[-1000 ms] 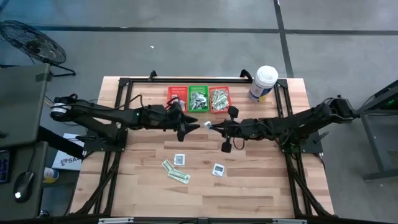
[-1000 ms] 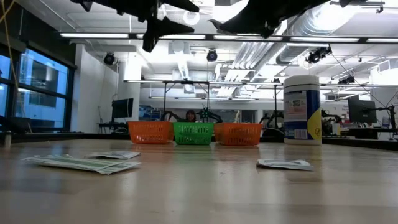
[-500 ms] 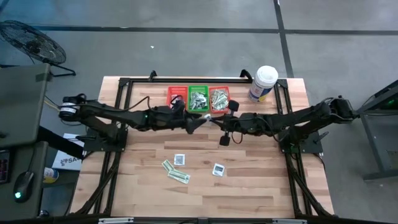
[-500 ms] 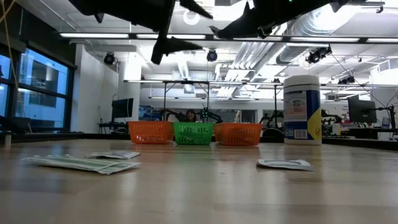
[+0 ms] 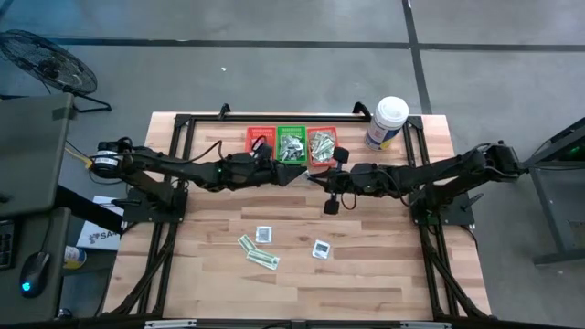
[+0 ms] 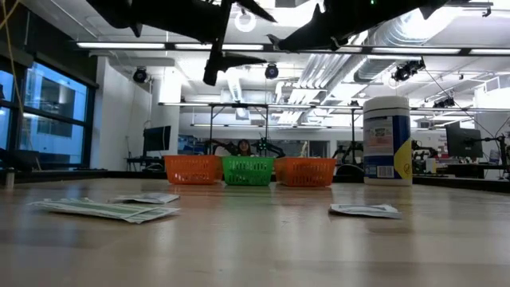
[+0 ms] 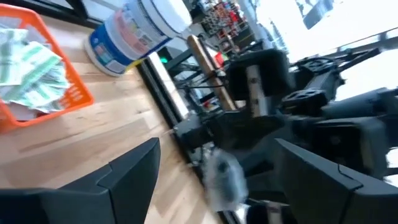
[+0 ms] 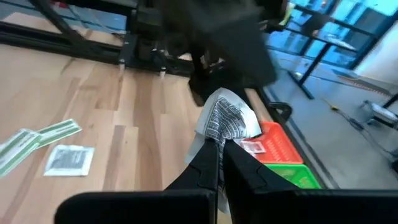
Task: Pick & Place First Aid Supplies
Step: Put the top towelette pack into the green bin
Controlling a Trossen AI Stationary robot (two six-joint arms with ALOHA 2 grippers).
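STEP: your right gripper [image 8: 219,144] has its fingers pinched on a white printed packet [image 8: 229,118] above the table near the baskets; left gripper [image 5: 291,175] fingers spread wide, empty | DO: centre over the right orange basket [image 5: 322,145] before you release | VIEWS: only the right wrist view shows the pinched packet; the high view shows four packets lying loose on the table [image 5: 384,274].

Even, bright light fills the high view, with only soft shadows on the table [image 5: 366,265]. In the low view, ceiling strip lights [image 6: 239,46] glare across the upper frame, turning the arms into silhouettes; the near tabletop is out of focus. The left wrist view is motion-blurred, blown out at upper right. The right wrist view blurs toward its top.
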